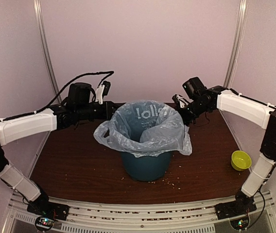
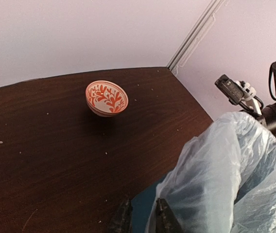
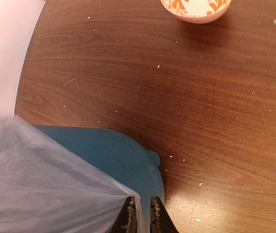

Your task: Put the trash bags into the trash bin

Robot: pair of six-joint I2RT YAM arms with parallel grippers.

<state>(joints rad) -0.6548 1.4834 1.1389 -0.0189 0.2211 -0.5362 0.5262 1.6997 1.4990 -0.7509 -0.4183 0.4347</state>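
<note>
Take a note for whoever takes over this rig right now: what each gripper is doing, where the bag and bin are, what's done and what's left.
The left gripper is at the bin's back-left rim, fingertips a little apart beside the bag's hem; I can't tell whether it has a grip.
The right gripper is at the back-right rim, fingers nearly closed on the bag's edge.
The trash bag sits open inside the trash bin, its top folded out over the rim.
Done: the bag is in the bin.
Left: probably let go and pull both arms back.
</note>
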